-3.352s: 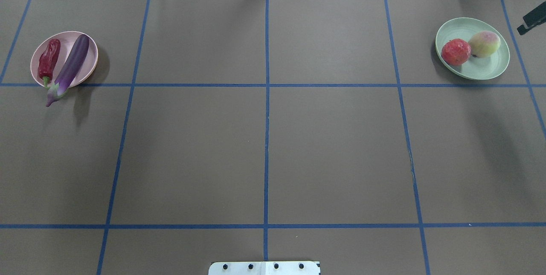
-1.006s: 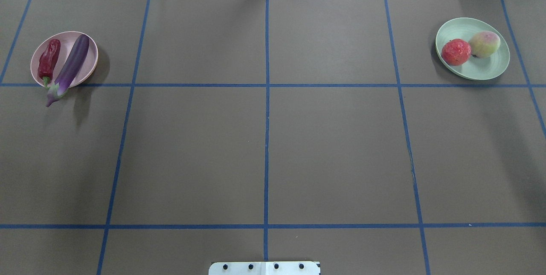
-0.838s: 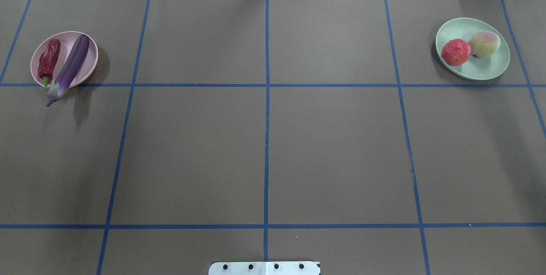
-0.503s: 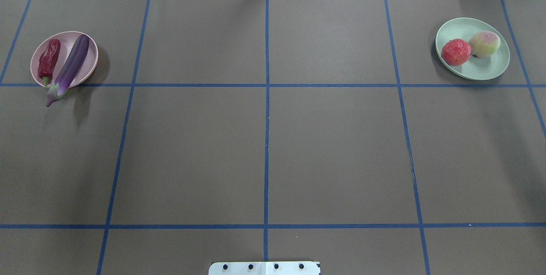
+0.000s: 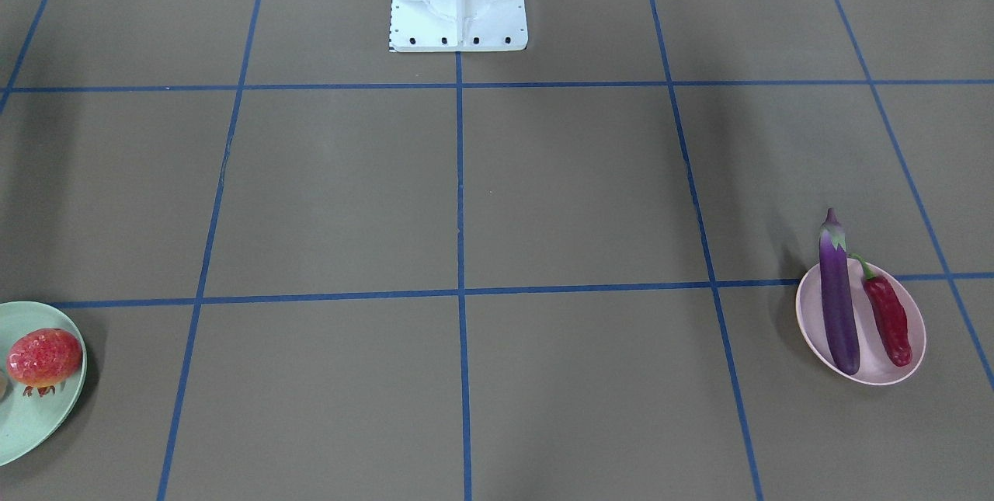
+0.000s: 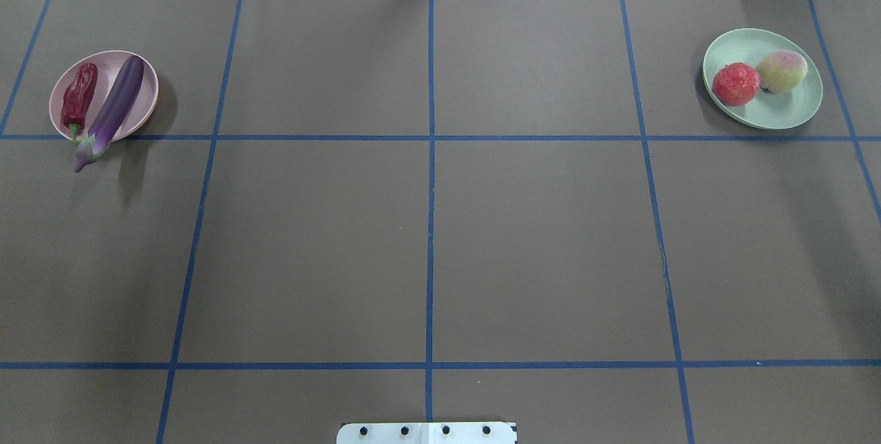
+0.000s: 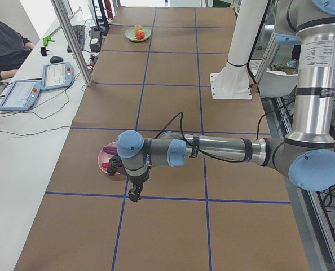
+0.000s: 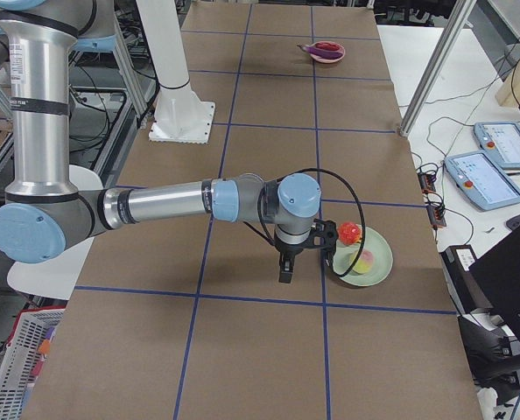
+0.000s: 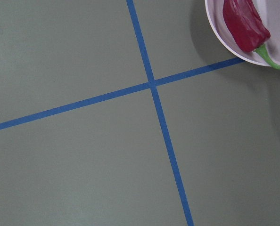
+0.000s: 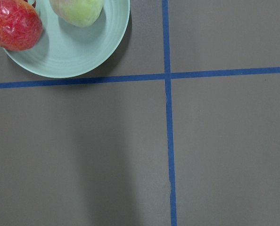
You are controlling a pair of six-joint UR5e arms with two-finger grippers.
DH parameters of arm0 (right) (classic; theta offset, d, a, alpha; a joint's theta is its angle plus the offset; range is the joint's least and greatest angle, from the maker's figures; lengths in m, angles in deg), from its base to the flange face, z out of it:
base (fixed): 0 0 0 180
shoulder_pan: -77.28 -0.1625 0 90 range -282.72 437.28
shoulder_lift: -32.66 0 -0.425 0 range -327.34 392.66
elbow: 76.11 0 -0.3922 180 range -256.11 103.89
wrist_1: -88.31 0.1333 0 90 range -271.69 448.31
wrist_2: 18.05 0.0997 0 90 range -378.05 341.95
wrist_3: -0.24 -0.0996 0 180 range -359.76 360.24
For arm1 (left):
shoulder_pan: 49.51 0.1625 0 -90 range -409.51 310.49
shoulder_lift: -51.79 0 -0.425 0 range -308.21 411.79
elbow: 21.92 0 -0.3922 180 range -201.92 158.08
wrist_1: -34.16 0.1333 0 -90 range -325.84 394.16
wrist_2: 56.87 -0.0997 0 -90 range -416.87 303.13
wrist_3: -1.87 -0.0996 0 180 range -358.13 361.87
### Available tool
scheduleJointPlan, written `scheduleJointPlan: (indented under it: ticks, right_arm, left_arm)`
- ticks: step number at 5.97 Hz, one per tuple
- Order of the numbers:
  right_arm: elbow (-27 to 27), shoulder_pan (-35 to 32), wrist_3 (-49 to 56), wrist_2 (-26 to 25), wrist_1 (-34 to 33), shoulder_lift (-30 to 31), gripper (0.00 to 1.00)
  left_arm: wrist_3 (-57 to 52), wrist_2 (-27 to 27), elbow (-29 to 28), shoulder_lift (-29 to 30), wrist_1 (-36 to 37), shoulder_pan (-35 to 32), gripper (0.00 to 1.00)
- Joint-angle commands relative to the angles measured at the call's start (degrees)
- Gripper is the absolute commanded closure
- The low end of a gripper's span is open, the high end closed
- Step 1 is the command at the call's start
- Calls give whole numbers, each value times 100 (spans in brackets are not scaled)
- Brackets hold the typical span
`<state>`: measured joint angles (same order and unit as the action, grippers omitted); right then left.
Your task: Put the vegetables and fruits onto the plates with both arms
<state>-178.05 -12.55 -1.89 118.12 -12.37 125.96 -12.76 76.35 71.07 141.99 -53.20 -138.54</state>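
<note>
Eggplant (image 6: 113, 110) lies across the pink plate (image 6: 103, 58), long axis 1-to-7 o'clock from overhead, cap end poking past the rim at 7. Chili (image 6: 78, 96) sits alongside, stem toward 6. Pomegranate (image 6: 736, 84) and peach (image 6: 782, 71) share the green plate (image 6: 784, 110). Left gripper (image 7: 135, 195) and right gripper (image 8: 285, 271) hang near their plates. Spread or pressed together, can't tell.

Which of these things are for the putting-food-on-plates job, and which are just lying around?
For the job: eggplant, chili pepper, pink plate, pomegranate, peach, green plate, left arm, right arm.

Just lying about: tablets, computer mouse and laptop, all off to the side.
</note>
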Motion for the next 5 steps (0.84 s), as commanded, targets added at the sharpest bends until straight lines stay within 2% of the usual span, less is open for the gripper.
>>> scheduleJointPlan:
  ticks: [1,5]
  right_arm:
    - [436,0,605,14,240,5,0]
    - [394,0,600,14,259,5,0]
  left_arm:
    - [-14,-6,-26,7,0,0,0]
    - [-5,-6,-9,7,0,0,0]
